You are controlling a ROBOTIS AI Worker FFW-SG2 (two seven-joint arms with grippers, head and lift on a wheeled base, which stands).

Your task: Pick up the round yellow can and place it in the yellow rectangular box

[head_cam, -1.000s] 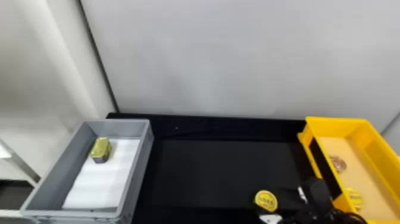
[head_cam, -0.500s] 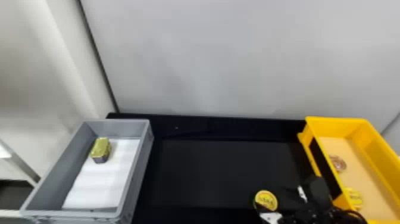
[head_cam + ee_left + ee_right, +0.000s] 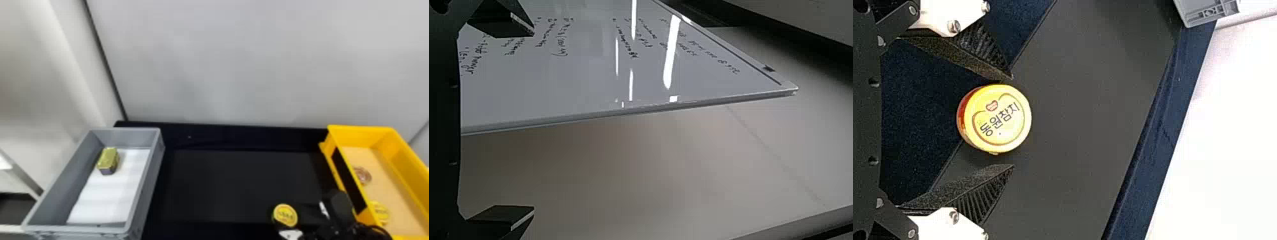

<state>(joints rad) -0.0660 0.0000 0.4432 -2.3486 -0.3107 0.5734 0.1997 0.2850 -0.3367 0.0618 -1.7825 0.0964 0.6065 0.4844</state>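
Spotted round yellow can (image 3: 998,120) between spread fingers of right pincer (image 3: 1013,121), not gripped, seemingly upright on black tabletop (image 3: 242,185). Compared over last second in head view: found hardly any shift in can or right arm. Read as lined up for grasp, with lift yet to begin. Must close evenly to avoid nudging can, then carry rightward into yellow rectangular box (image 3: 360,134). Noted left pincer (image 3: 534,125) parked, spread wide, holding nothing.

Yellow rectangular box (image 3: 357,137) and grey box (image 3: 127,137) cut off at the head view's bottom edge, brown disc (image 3: 363,175) blurred
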